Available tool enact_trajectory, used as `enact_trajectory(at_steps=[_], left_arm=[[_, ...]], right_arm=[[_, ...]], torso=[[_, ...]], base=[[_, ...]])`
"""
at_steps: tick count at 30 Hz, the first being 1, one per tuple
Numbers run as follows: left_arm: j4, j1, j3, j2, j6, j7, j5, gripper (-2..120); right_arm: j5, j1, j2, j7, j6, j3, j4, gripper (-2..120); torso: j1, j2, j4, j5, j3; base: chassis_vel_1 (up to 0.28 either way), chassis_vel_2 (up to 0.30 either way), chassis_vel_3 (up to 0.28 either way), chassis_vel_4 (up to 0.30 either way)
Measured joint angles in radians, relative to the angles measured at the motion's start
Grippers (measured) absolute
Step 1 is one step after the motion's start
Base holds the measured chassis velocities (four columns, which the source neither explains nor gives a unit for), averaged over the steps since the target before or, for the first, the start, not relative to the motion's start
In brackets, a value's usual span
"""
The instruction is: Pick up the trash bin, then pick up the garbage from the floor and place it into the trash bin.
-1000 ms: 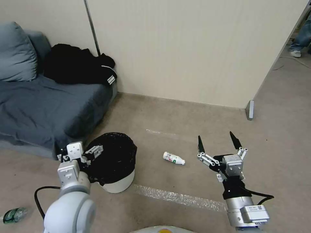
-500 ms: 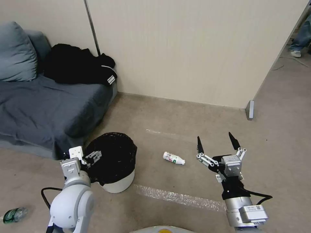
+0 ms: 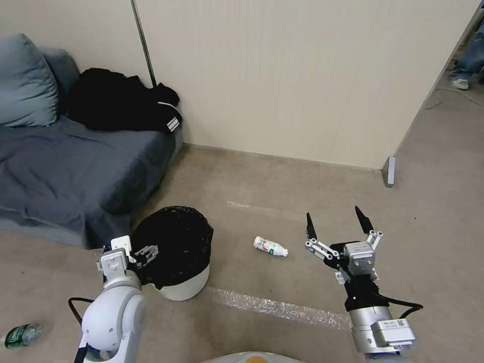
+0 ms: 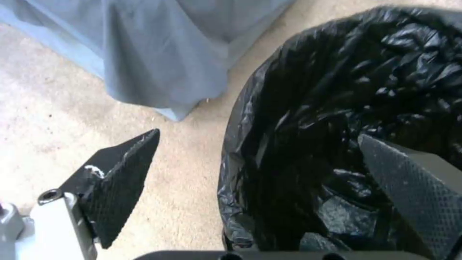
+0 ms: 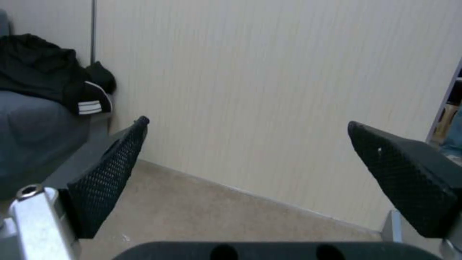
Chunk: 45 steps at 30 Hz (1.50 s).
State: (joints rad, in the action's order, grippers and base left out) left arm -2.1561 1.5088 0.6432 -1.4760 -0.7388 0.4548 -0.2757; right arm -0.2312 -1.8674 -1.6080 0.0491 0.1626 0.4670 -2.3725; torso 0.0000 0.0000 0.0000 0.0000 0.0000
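Observation:
The trash bin (image 3: 184, 288) is white with a crinkly black bag (image 4: 337, 108) over its rim, and it stands on the floor (image 3: 282, 191) beside the sofa. My left gripper (image 3: 141, 253) is open at the bin's near-left rim. In the left wrist view the left gripper (image 4: 257, 135) straddles that rim, one finger (image 4: 120, 177) outside over the carpet and the other finger (image 4: 414, 187) inside the bag. Garbage lies on the carpet: a small white-labelled bottle (image 3: 270, 246) right of the bin and a green-labelled bottle (image 3: 21, 335) at the near left. My right gripper (image 3: 335, 224) hangs open and empty right of the white-labelled bottle.
A grey-blue sofa (image 3: 60, 166) with a cushion and black clothes (image 3: 121, 103) fills the left side, its cover hanging close to the bin. A beige partition wall (image 3: 302, 75) runs behind, ending at a small foot (image 3: 388, 171). Pale tape (image 3: 282, 308) crosses the carpet.
My left arm has dropped and pulled back, bringing its open gripper lower at the bin's rim. The right gripper has barely shifted. The bin and bottles lie as before.

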Motion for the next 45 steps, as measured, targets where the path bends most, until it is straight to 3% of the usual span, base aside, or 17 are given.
enact_trajectory(at_steps=[12,24,35,45], left_arm=[[0.107,-0.028,0.018,0.005,0.002,-0.025,-0.015,99],[0.163,-0.046,0.010,0.001,0.003,-0.031,-0.035,93],[0.208,-0.062,0.010,-0.002,0.007,-0.036,-0.034,53],[0.206,-0.061,0.004,-0.009,0.007,-0.031,-0.034,31]], right_arm=[[-0.006,0.001,0.000,0.009,0.002,-0.001,0.007,100],[-0.012,0.002,0.000,0.015,0.007,-0.003,0.015,100],[-0.014,0.003,0.000,0.019,0.011,-0.003,0.018,100],[-0.015,0.003,0.000,0.020,0.012,-0.004,0.018,100]], torso=[[0.000,0.000,0.0000,0.0000,0.000],[0.000,0.000,0.0000,0.0002,0.000],[0.000,0.000,0.0004,0.0020,0.000],[0.000,0.000,-0.0001,0.0005,0.000]], base=[[0.000,0.000,0.000,0.000],[0.000,0.000,0.000,0.000],[0.000,0.000,0.000,0.000],[0.000,0.000,0.000,0.000]])
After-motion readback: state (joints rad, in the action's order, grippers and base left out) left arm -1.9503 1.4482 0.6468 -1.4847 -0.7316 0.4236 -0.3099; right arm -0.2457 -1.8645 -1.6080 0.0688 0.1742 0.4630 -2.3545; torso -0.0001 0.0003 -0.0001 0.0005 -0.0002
